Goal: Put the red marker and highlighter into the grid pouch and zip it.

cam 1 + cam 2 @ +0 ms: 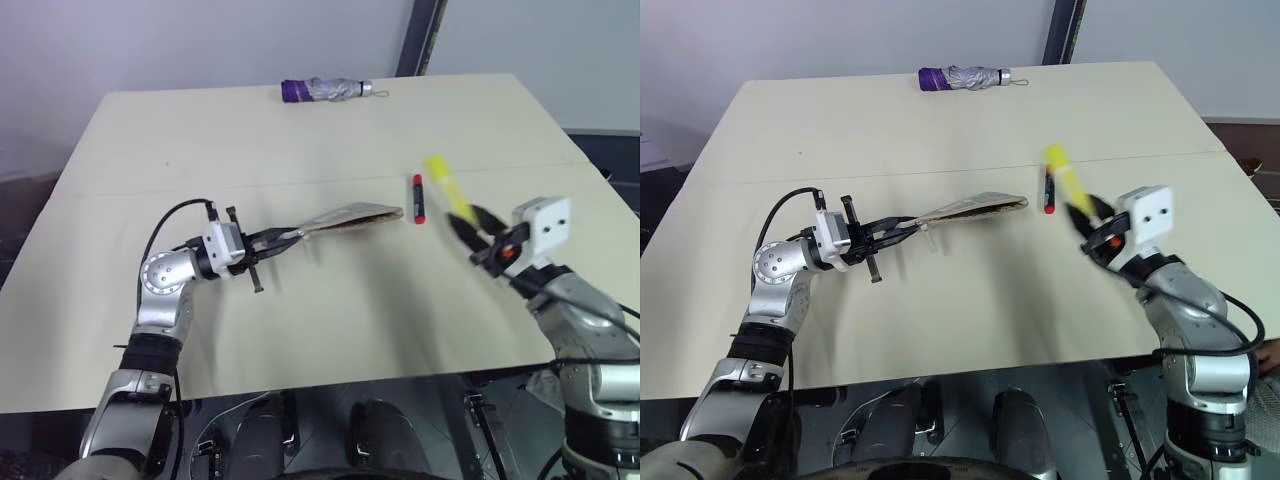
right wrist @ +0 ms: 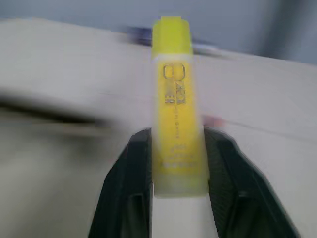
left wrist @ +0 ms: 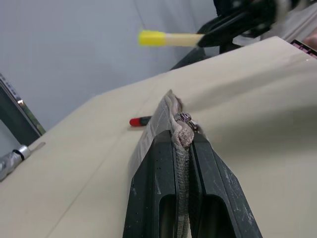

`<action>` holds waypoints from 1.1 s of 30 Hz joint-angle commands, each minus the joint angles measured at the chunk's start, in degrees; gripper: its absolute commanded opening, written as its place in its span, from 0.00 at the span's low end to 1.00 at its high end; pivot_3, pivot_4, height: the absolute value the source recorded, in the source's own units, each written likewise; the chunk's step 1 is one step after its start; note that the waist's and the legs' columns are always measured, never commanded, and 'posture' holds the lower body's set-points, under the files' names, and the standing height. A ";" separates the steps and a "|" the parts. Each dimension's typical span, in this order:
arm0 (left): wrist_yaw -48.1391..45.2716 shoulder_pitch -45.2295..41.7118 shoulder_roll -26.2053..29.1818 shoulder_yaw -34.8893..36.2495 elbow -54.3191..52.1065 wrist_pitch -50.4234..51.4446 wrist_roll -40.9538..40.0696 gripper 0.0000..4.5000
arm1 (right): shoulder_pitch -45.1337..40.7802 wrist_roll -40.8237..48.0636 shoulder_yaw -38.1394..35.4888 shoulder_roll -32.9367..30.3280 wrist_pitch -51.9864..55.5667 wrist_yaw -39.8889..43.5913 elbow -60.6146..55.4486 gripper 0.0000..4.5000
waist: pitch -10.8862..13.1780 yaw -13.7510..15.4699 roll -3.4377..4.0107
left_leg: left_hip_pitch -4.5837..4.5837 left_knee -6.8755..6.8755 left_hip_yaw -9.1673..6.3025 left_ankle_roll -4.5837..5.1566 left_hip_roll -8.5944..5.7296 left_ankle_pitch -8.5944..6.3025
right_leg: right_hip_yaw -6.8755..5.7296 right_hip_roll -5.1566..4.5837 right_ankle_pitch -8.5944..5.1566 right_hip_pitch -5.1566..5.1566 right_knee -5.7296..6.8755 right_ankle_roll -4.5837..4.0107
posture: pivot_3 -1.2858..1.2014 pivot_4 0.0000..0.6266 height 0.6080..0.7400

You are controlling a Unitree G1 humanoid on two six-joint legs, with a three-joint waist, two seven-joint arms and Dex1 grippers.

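L gripper [image 1: 290, 236] is clenched on one end of the grid pouch [image 1: 350, 217], its two black fingers [image 3: 163, 193] pinching the fabric edge right by the zipper. The pouch is lifted at the held end and stretches away from the gripper toward mid-worktop; its far end is held up in the air, well above the worktop [image 1: 330, 320].

R gripper [image 1: 478, 235] is grasping the highlighter [image 1: 447, 187], raised above the worktop on the robot's right side. Fingers [image 2: 225, 188] grip the paler end of the yellow body on both sides, w/ the brighter yellow end sticking out past the fingertips and pointing up and away, roughly toward the pouch side. In the L wrist view the highlighter [image 3: 168, 38] shows in the air beyond the pouch, held by the other gripper.

Red marker [image 1: 418, 198] lies flat on the worktop, just beside the pouch's far end and apart from it, between pouch and R gripper; no gripper touching it.

A folded purple-and-silver umbrella [image 1: 325, 91] lies near the far edge of the worktop, well apart from everything else.
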 commanded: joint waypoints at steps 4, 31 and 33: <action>-0.29 -0.67 0.07 0.45 0.10 -1.77 -0.41 0.00 | 2.86 -2.32 3.59 -4.26 -2.55 4.29 -0.13 0.19 | 0.05 0.16 -0.09 | -0.03 0.11 0.01 0.01 -0.09 -0.01 | -0.01 -0.16 0.01 0.05 -0.10 -0.02 | 0.52 0.24 1.00; -6.59 -0.31 2.43 -5.40 0.62 -13.43 4.81 0.00 | -1.81 -16.81 14.91 -16.37 -5.96 10.05 1.50 0.19 | 0.06 0.18 -0.10 | -0.04 0.09 0.03 0.00 -0.10 -0.01 | -0.04 -0.35 0.04 0.00 -0.11 -0.09 | 0.52 0.24 1.00; -7.57 -1.04 2.50 -6.14 1.54 -14.48 4.39 0.00 | -3.85 -21.07 18.30 -19.60 -8.79 11.69 1.82 0.19 | 0.07 0.16 -0.11 | -0.05 0.11 0.04 0.00 -0.11 -0.02 | -0.04 -0.39 0.00 -0.19 -0.12 -0.16 | 0.52 0.24 1.00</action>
